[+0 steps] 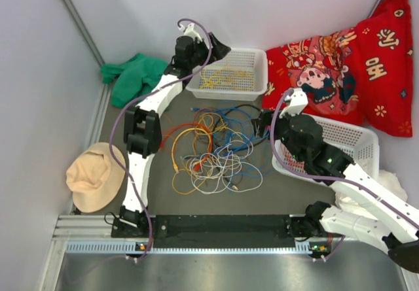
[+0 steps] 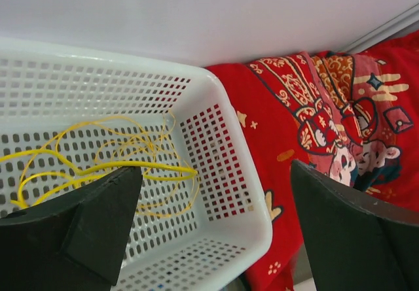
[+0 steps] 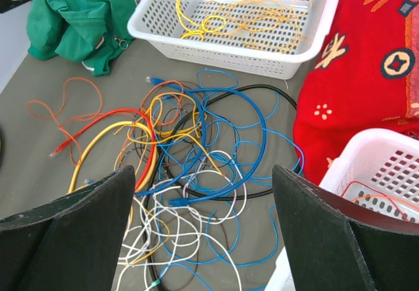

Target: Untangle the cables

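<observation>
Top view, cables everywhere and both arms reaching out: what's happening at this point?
The robot is sorting a tangle of cables on the table. The left gripper is open above the far white basket, where a thin yellow cable lies loose. The right gripper, also open and empty, hovers over the tangle beside a second white basket. Most of the cables lie knotted together.

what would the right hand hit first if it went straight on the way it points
Most likely the left arm, beyond the cable pile; nothing shows between it and the right hand, though depth is unclear.
</observation>
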You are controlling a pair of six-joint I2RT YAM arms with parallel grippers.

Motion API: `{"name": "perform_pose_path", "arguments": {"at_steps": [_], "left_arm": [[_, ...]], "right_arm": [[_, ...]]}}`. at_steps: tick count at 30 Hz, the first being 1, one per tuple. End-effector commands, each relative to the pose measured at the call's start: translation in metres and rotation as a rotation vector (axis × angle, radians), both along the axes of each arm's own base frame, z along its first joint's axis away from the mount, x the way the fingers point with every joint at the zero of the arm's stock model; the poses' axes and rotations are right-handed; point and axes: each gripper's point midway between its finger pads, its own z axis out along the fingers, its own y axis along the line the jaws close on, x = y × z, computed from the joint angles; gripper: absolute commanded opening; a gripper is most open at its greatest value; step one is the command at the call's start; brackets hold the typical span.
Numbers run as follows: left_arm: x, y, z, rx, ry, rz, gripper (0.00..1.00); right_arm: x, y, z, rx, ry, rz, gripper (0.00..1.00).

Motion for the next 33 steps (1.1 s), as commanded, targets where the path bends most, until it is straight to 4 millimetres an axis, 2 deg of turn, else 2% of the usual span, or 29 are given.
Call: {"name": "perform_pose_path", "arguments": {"at_steps": [1, 2, 3, 4, 5, 6, 7, 8, 9, 14, 15, 17, 18, 22, 23, 25, 26, 30, 33], "left_arm": [[-0.046, 0.013, 0.122, -0.031, -0.222, 0.000, 0.99], [-0.051, 0.015, 0.129, -0.032, -0.223, 0.001, 0.99], [-0.065, 0.019, 0.151, -0.040, -0.248, 0.001, 0.99], [-0.071, 0.022, 0.143, -0.025, -0.216, 0.003, 0.99], [-0.079, 0.020, 0.145, -0.002, -0.224, 0.005, 0.99], [-0.091, 0.023, 0.157, 0.019, -0.242, 0.019, 0.99], [-0.094, 0.025, 0.136, 0.100, -0.207, 0.033, 0.99], [-0.097, 0.022, 0.127, 0.141, -0.181, 0.051, 0.99], [-0.094, 0.026, 0.121, 0.170, -0.171, 0.076, 0.99], [-0.071, 0.033, 0.077, 0.267, -0.051, 0.097, 0.99], [-0.064, 0.025, 0.072, 0.261, -0.044, 0.073, 0.99], [-0.058, 0.022, 0.062, 0.247, 0.003, 0.061, 0.99], [-0.049, 0.020, 0.059, 0.236, 0.011, 0.067, 0.99], [-0.026, 0.023, 0.035, 0.139, 0.120, 0.092, 0.99], [-0.019, 0.022, 0.014, 0.131, 0.166, 0.091, 0.99], [-0.016, 0.019, 0.005, 0.081, 0.222, 0.060, 0.99], [-0.013, 0.016, -0.015, 0.070, 0.270, 0.042, 0.99], [-0.016, 0.016, -0.032, -0.027, 0.389, -0.015, 0.99], [-0.024, 0.014, -0.031, -0.087, 0.448, -0.047, 0.99]], "right_arm": [[-0.002, -0.008, 0.016, 0.056, -0.025, -0.034, 0.85], [-0.003, -0.010, 0.014, 0.054, -0.019, -0.035, 0.85], [-0.005, -0.013, 0.017, 0.068, -0.020, -0.043, 0.85], [-0.006, -0.013, 0.016, 0.072, -0.016, -0.044, 0.85], [-0.007, -0.015, 0.011, 0.062, -0.004, -0.048, 0.85], [-0.009, -0.015, 0.009, 0.069, 0.010, -0.051, 0.85], [-0.009, -0.017, 0.005, 0.065, 0.025, -0.060, 0.85], [-0.011, -0.018, 0.004, 0.070, 0.037, -0.064, 0.85], [-0.014, -0.018, -0.002, 0.079, 0.065, -0.070, 0.85], [-0.026, -0.021, -0.002, 0.168, 0.088, -0.064, 0.85], [-0.029, -0.022, -0.004, 0.189, 0.095, -0.066, 0.85], [-0.032, -0.025, -0.001, 0.206, 0.091, -0.067, 0.84], [-0.032, -0.025, 0.000, 0.202, 0.088, -0.067, 0.84], [-0.027, -0.027, 0.001, 0.137, 0.087, -0.079, 0.85], [-0.023, -0.025, -0.003, 0.112, 0.095, -0.082, 0.85], [-0.018, -0.022, -0.001, 0.078, 0.089, -0.074, 0.85], [-0.014, -0.017, -0.003, 0.061, 0.091, -0.067, 0.85], [-0.006, -0.005, -0.007, 0.046, 0.092, -0.042, 0.85], [-0.003, 0.000, -0.010, 0.052, 0.090, -0.029, 0.85]]}}
